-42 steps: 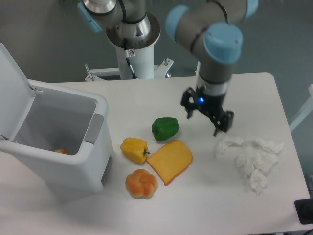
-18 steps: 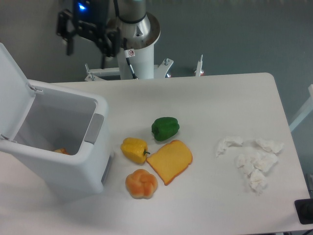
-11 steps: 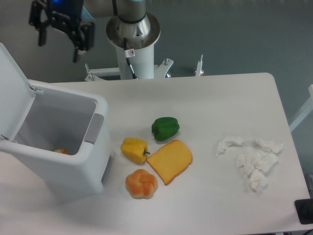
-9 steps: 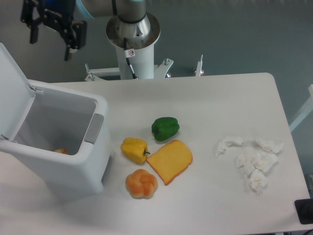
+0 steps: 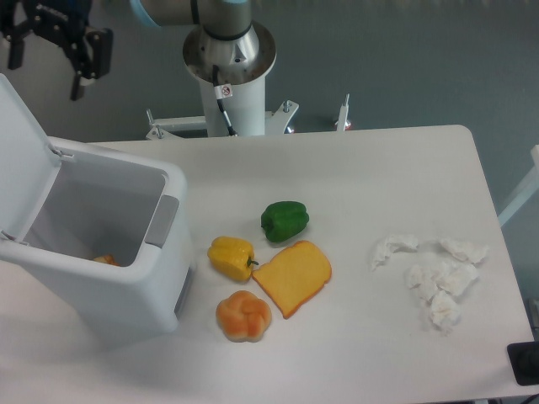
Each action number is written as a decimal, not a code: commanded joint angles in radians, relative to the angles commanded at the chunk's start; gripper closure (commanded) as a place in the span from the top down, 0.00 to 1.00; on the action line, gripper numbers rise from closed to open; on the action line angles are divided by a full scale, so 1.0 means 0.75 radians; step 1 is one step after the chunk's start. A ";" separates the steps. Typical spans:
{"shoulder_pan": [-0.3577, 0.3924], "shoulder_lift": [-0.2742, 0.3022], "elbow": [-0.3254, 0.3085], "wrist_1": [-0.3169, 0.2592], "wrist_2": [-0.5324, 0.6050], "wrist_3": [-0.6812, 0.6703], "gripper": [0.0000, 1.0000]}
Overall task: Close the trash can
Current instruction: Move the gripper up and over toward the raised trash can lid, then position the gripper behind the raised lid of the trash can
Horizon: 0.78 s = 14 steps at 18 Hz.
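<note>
Now: bin [image 5: 126,278] lid up, still unclosed | gripper [image 5: 46,71] above lid [image 5: 21,160], jaws spread, holding nothing | peppers, bread on worktop [image 5: 379,160]

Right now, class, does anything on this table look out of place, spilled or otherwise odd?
The trash can stands with its lid swung up and open, one small orange item inside. Crumpled white tissues lie scattered at the table's right side instead of in the bin. The toy foods sit tidily in the middle; nothing looks damaged.

green pepper [image 5: 285,220] | yellow pepper [image 5: 232,257] | toast [image 5: 293,276] | bun [image 5: 243,316] | tissues [image 5: 429,275]
</note>
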 joint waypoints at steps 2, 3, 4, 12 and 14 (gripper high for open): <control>-0.019 -0.033 0.022 0.031 0.002 -0.035 1.00; -0.029 -0.045 0.037 0.035 0.002 -0.049 1.00; -0.033 -0.049 0.045 0.037 0.002 -0.059 1.00; -0.031 -0.049 0.057 0.037 0.035 -0.068 1.00; -0.031 -0.053 0.066 0.039 0.037 -0.074 1.00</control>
